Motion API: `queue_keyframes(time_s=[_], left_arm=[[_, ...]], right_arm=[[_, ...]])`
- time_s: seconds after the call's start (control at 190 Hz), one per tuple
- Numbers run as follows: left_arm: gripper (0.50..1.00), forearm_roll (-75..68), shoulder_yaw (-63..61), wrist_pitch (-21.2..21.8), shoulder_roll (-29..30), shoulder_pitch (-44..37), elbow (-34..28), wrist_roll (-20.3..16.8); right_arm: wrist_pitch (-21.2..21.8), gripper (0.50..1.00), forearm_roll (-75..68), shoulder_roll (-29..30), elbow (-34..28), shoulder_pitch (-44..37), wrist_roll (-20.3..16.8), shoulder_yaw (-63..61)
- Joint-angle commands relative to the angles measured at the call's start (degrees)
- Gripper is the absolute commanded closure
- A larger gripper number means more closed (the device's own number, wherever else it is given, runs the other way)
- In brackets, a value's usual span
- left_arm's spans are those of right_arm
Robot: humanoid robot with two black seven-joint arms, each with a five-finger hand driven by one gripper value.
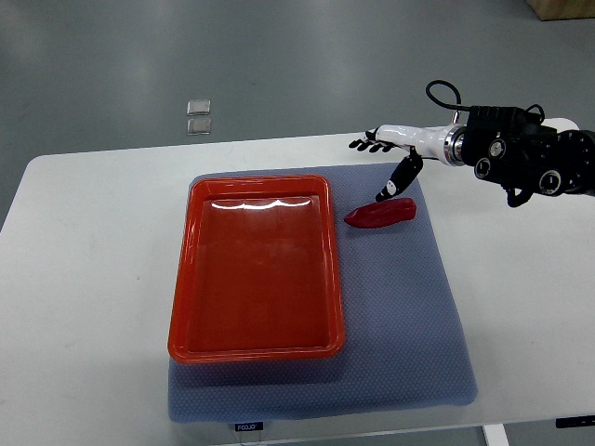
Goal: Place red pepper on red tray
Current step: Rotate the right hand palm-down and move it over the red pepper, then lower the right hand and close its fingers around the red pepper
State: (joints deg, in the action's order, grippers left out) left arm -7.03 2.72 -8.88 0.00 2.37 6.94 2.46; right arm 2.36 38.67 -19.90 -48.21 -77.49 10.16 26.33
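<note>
On my tabletop (84, 279) lies a grey woven mat (409, 325); the red plastic tray (256, 269) sits on its left part, the red pepper (381, 214) just right of the tray, my right robot hand (390, 153) behind it.

Only text I can spot is a tiny black label (247, 426) on the front edge of the blue mat (400, 353), and honestly it's way too small and blurry to actually read.
</note>
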Motion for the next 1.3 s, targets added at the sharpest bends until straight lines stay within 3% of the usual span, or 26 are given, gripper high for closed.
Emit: queue_keyframes(time_s=[0.0,0.322,0.533,1.028,1.297], left_arm=[[0.500,0.0,0.0,0.0,0.0,0.0,0.0,0.0],[0.500,0.0,0.0,0.0,0.0,0.0,0.0,0.0],[0.500,0.0,0.0,0.1,0.0,0.0,0.0,0.0],[0.500,0.0,0.1,0.0,0.0,0.0,0.0,0.0],[0.500,0.0,0.0,0.1,0.0,0.0,0.0,0.0]], right_arm=[[-0.1,0.583,4.7,-0.2,0.0,-0.1,-1.2,2.1],[2.1,0.583,18.9,-0.7,0.0,-0.6,-6.9,2.2],[4.0,0.583,19.6,1.1,-0.1,-2.3,-6.9,1.5],[3.9,0.597,19.5,5.5,2.6,0.9,-6.9,1.5],[3.9,0.715,19.6,6.4,3.1,1.5,-6.9,1.5]])
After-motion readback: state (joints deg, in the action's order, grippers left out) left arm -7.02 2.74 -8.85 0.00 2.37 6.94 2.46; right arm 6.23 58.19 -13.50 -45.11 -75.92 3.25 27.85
